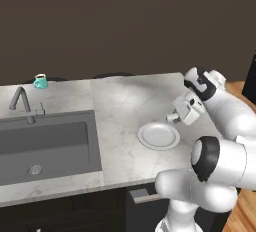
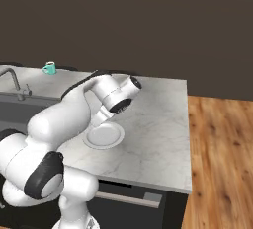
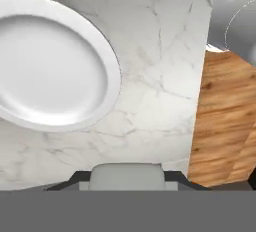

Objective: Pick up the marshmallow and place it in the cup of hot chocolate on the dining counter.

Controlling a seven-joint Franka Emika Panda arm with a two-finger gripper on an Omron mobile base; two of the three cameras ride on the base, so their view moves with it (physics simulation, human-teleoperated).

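the gripper (image 1: 172, 118) hovers just above the plate (image 1: 158, 136); whether its fingers are apart cannot be told. the marshmallow's place cannot be told; likely light and squashy, it wants a gentle side pinch. the cup of hot chocolate (image 1: 40, 81) sits far off past the sink (image 1: 47, 143), the dining counter (image 1: 125, 101) edge near.

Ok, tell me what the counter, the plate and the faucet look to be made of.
Dining counter: polished marble or a look-alike, grey-white with fine dark veins. Plate: likely glazed ceramic, plain white with a smooth, soft-shaded rim. Faucet: probably brushed metal, even matte grey, angular spout.
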